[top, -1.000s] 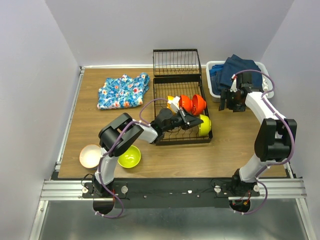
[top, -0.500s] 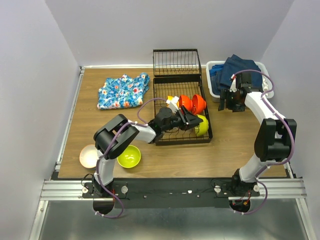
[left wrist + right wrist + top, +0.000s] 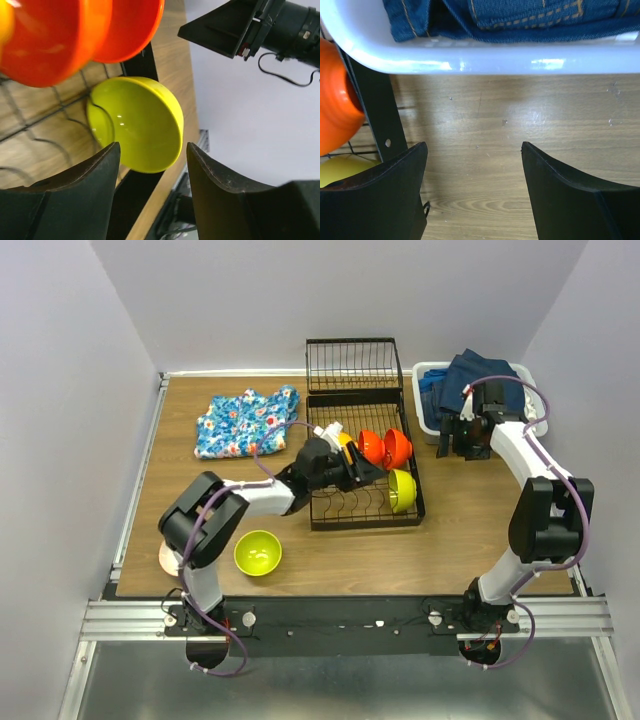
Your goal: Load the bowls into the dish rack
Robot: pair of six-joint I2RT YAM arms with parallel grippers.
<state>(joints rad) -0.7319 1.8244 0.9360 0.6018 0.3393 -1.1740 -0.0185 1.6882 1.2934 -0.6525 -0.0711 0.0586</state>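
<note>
Beside rack (image 3: 365, 526), white basket (image 3: 485, 60) (jeans (image 3: 520, 15) inside) near wide right hand (image 3: 474, 150); left hand (image 3: 152, 150) part open, facing lime bowl (image 3: 145, 125).

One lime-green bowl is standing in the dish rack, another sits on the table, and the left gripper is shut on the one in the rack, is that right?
Not quite. The left gripper is open: the left wrist view shows its jaws apart and the lime-green bowl standing free in the dish rack beyond them. The other lime-green bowl is on the table.
</note>
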